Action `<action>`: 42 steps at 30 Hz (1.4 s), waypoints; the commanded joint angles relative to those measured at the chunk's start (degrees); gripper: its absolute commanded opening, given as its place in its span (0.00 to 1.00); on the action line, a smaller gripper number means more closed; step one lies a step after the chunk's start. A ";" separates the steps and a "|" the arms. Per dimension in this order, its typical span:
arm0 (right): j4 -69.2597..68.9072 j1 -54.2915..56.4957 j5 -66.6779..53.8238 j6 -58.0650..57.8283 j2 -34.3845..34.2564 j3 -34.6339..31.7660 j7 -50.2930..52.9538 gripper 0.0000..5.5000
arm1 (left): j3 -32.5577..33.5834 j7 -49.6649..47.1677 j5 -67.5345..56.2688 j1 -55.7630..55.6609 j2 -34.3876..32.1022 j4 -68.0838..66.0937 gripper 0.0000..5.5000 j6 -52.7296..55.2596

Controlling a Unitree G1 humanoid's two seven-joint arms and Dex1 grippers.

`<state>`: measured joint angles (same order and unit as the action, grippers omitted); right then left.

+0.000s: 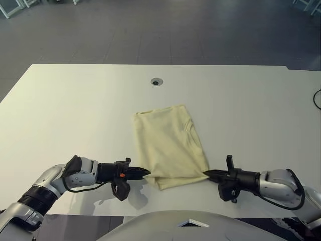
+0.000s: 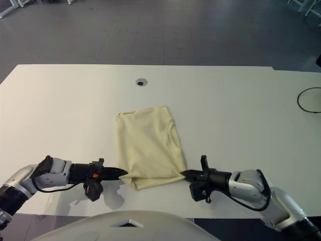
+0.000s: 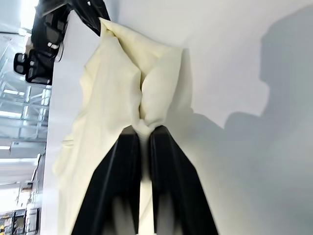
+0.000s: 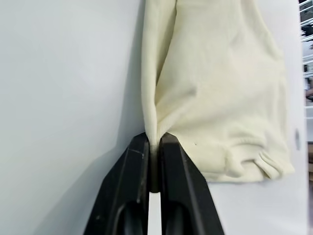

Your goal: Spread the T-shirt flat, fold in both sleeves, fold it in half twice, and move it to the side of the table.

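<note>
T-shirt (image 1: 168,140) lies folded — left pincer (image 1: 146,172) and right pincer (image 1: 206,174) each pinch a near corner.

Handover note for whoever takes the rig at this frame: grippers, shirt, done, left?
Left gripper: shut on the near left corner of the T-shirt.
Right gripper: shut on its near right corner.
T-shirt: folded rectangle on the table, near the front edge, collar toward its right side.
Done: sleeves in, apparently one half fold.
Left: second fold, move to the side.
</note>
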<state>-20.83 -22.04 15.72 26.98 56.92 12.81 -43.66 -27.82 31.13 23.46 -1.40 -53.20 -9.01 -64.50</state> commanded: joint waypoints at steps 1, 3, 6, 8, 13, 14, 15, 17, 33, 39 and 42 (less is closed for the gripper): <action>-8.80 -3.32 -10.81 -6.21 2.98 -2.70 -5.01 0.01 | -0.85 1.67 0.77 2.03 -2.33 -1.44 0.01 -1.69; -10.73 -3.98 -13.85 -8.70 3.82 -3.85 -6.78 0.01 | -0.73 1.70 -0.66 2.54 -2.77 -1.06 0.01 -2.15; -12.88 -5.41 -18.88 -12.41 5.38 -6.13 -9.60 0.01 | -0.50 2.02 -3.32 3.65 -4.19 0.32 0.01 -2.29; -14.29 -6.19 -22.31 -14.60 5.95 -7.47 -11.15 0.01 | -0.39 2.74 -5.51 4.23 -5.33 1.53 0.01 -2.00; -16.54 -5.63 -31.79 -20.28 6.21 -11.36 -14.22 0.01 | 0.29 4.52 -12.06 6.21 -8.56 4.73 0.01 0.26; -17.08 -5.58 -33.96 -21.49 6.37 -12.32 -14.80 0.01 | 0.29 5.05 -13.46 6.73 -9.45 5.49 0.01 0.94; -17.56 -5.64 -36.05 -22.69 6.55 -13.40 -15.65 0.01 | 0.24 5.84 -15.06 7.56 -10.53 6.38 0.01 1.89; -18.00 -5.98 -39.02 -24.33 6.64 -15.20 -17.17 0.01 | 0.64 6.70 -18.19 9.13 -12.26 8.45 0.01 3.20; -19.78 -5.82 -53.61 -34.12 7.23 -26.28 -29.33 0.01 | 10.08 17.38 -51.08 23.55 -27.56 34.78 0.01 23.13; -20.05 -4.09 -62.40 -39.21 7.13 -31.11 -32.53 0.01 | 18.44 21.74 -57.21 29.11 -28.70 37.14 0.01 26.78; -19.66 -1.52 -63.12 -40.86 7.19 -31.79 -32.32 0.01 | 21.84 24.27 -59.15 30.03 -27.33 37.78 0.01 29.55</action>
<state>-40.48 -25.78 -46.94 -12.81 63.72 -18.07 -75.98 -8.45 53.74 -34.46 28.37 -80.41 28.25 -37.14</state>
